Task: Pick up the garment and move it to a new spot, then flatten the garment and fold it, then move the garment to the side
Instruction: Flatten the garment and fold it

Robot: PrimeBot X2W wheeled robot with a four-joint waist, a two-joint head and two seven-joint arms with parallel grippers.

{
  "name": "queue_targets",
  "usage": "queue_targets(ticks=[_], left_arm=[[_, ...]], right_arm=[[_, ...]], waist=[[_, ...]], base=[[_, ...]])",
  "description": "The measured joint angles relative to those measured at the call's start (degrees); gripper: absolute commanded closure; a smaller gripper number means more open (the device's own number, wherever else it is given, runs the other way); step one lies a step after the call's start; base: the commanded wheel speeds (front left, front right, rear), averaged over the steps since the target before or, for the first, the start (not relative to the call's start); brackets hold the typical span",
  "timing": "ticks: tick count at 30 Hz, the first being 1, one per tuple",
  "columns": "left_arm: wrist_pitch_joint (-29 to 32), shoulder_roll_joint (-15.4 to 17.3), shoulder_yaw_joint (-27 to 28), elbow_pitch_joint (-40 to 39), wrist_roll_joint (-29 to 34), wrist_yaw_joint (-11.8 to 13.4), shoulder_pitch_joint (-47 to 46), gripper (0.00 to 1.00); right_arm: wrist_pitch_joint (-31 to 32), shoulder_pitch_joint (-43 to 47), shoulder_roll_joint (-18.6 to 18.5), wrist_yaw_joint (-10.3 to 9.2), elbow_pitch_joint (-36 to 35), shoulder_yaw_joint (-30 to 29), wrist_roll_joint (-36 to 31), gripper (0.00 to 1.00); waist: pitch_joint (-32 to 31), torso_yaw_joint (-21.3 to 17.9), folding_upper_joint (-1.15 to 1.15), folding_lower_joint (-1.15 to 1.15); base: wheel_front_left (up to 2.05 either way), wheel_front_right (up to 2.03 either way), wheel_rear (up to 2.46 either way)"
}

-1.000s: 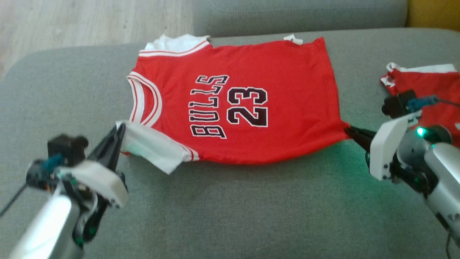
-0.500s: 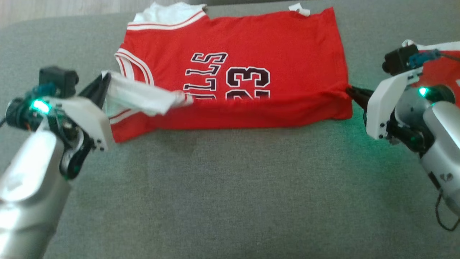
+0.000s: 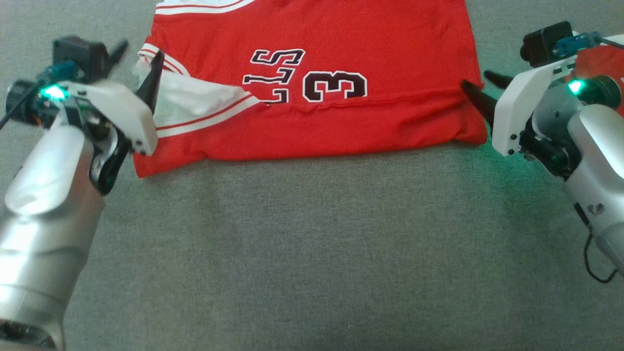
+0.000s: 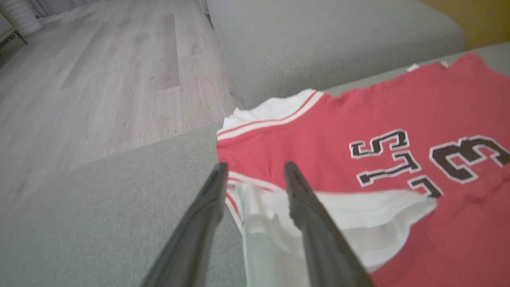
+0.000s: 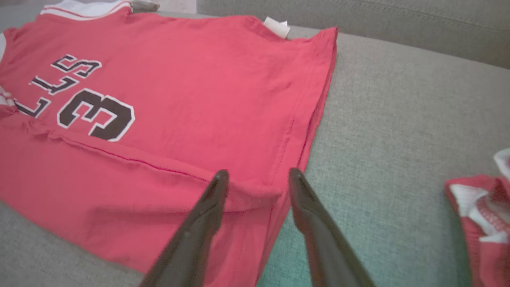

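The left gripper (image 3: 140,51) stood with its two fingers parted and gripped nothing. Between and just beyond the tips lay the white inside of a turned-over shoulder of the jersey (image 3: 341,122); whether cloth and fingers touched could not be told. The right gripper (image 3: 475,79) was likewise spread and empty, its fingers straddling the folded hem corner at the jersey's other end, close above the cloth. Between the two grippers the red jersey lay on the grey sofa cushion (image 3: 312,243). Its near edge was folded over away from the robot, so the fold hid part of the black lettering and number. Outward of the right gripper, apart from the jersey, lay a second crumpled red and white garment (image 5: 478,215). Beyond the left gripper, past the cushion's edge, ran a pale wooden floor (image 4: 99,79).
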Motion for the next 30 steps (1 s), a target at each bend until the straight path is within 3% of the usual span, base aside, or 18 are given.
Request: queue_targets(ticks=[9,17,23,30], left_arm=[[-19.11,-4.21,4.67,4.68,-0.89,1.82,-4.23,0.00],[-23.41,-5.38,9.17,0.53,-2.69,3.74,1.20,0.00],[-23.66,-6.71,14.46,-12.85,-0.24,7.09,12.45,0.00],[-23.66,-10.65,16.85,-21.15,3.18,9.56,28.78,0.00]], right_arm=[[-15.75,-0.66,1.10,0.00,2.97,-1.53,-1.43,0.00],[-34.16,1.10,2.53,0.00,3.05,-6.61,-6.68,0.00],[-36.53,8.75,6.28,0.00,0.79,-18.37,-10.93,0.00],[-36.63,23.01,13.02,0.00,-9.01,-30.53,-19.96,0.00]], waist=[[-1.31,0.67,0.00,0.00],[-5.50,1.16,0.00,-0.01],[-9.44,1.55,0.00,-0.02],[-13.63,1.87,0.00,-0.02]], base=[[0.00,0.00,0.00],[0.00,0.00,0.00],[0.00,0.00,0.00],[0.00,0.00,0.00]])
